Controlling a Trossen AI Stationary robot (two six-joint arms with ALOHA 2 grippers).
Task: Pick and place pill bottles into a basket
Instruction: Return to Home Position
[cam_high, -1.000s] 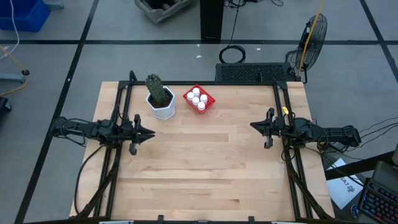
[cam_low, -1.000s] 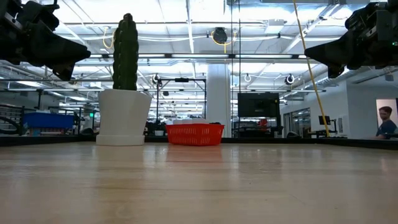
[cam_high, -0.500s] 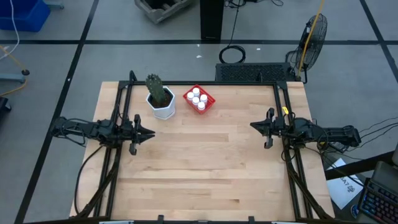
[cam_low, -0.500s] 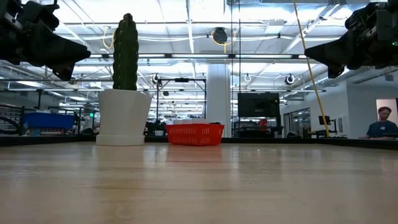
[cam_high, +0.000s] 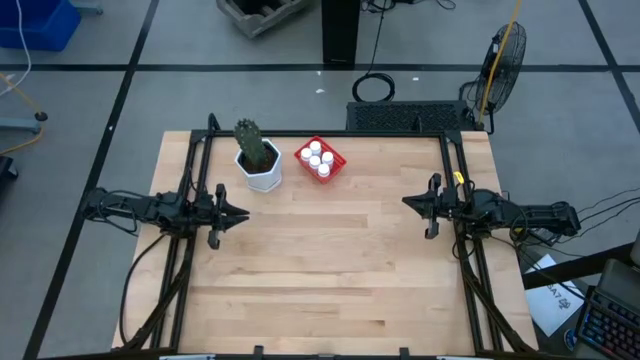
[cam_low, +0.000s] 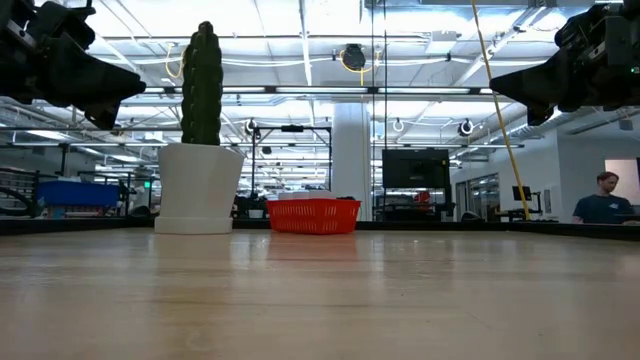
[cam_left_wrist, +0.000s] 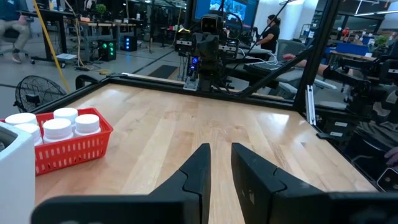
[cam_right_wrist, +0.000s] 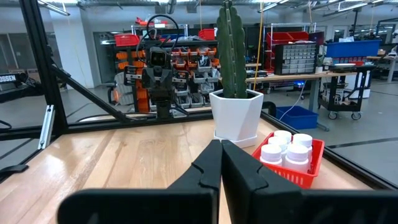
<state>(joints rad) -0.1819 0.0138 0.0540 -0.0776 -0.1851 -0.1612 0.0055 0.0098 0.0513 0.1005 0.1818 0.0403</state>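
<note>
The red mesh basket (cam_high: 334, 165) stands at the table's far middle, next to the cactus pot. Several white pill bottles (cam_high: 319, 156) stand upright inside it; they also show in the left wrist view (cam_left_wrist: 62, 124) and the right wrist view (cam_right_wrist: 287, 149). In the low view only their caps show above the basket's rim. My left gripper (cam_high: 244, 213) hovers over the table's left side, empty, its fingers (cam_left_wrist: 202, 158) a narrow gap apart. My right gripper (cam_high: 406, 202) hovers over the right side, shut and empty (cam_right_wrist: 221, 144). Both point toward the table's middle.
A white hexagonal pot with a green cactus (cam_high: 260, 165) stands just left of the basket, tall in the low view (cam_low: 200, 150). Black frame rails (cam_high: 200, 180) run along the table's left, right and far edges. A person (cam_low: 603, 198) is in the room behind.
Both arms, the basket and the bottles have kept still. Only the person in the room behind the table has shifted.
</note>
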